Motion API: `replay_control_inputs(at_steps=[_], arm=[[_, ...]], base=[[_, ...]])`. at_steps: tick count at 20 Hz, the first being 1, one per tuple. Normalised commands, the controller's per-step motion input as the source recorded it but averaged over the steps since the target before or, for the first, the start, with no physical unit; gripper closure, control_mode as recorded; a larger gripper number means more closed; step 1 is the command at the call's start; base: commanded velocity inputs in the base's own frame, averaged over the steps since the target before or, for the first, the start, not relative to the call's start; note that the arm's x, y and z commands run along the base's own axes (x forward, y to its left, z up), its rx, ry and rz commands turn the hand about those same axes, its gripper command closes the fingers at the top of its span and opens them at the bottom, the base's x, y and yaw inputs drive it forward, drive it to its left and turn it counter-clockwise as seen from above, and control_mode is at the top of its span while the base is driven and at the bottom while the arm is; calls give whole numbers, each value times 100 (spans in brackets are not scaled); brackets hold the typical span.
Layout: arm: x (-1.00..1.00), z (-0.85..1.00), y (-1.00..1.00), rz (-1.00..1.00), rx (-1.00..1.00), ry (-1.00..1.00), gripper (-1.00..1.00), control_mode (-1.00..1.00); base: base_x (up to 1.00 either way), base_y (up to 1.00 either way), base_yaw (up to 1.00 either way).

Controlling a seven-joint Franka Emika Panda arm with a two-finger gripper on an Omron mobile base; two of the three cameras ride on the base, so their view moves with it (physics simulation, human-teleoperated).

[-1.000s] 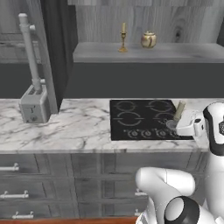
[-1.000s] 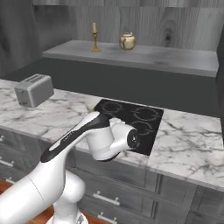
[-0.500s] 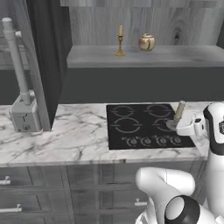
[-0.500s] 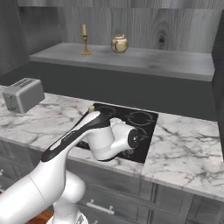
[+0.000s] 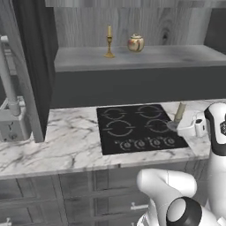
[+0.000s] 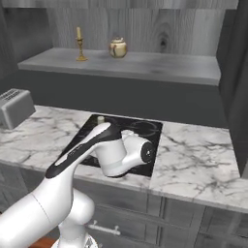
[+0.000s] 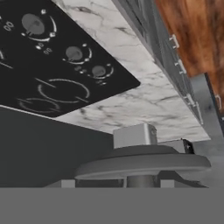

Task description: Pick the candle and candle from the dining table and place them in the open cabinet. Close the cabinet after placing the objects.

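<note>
My gripper (image 5: 183,127) is shut on the stubby pale-olive candle (image 5: 179,112), holding it upright by its grey metal base over the right edge of the cooktop. The hand view has that round base (image 7: 140,165) close up at the bottom. From the right, the candle's top (image 6: 100,119) peeks over my forearm. The thin yellow taper candle (image 5: 109,41) (image 6: 79,43) in its gold candlestick stands on the open cabinet's shelf (image 5: 176,56) (image 6: 164,65). The dining table is out of view.
A cream-and-gold lidded jar (image 5: 135,43) (image 6: 117,47) sits right of the taper. The black cooktop (image 5: 132,128) lies in the marble counter (image 5: 66,141). The toaster (image 6: 14,106) is at the left. Open dark doors (image 5: 33,66) (image 6: 235,72) flank the shelf.
The whole picture has slid left and grown, so the base has driven closer and to the right. The stubby candle stays in my gripper.
</note>
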Motion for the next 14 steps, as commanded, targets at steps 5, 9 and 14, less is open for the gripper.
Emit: replay_control_inputs(at_steps=[5,9,14], arm=[[0,0,0,0,0,0,100,100],[0,0,0,0,0,0,100,100],[0,0,0,0,0,0,100,100]], base=[[12,0,-31],[16,14,-27],[29,48,-14]])
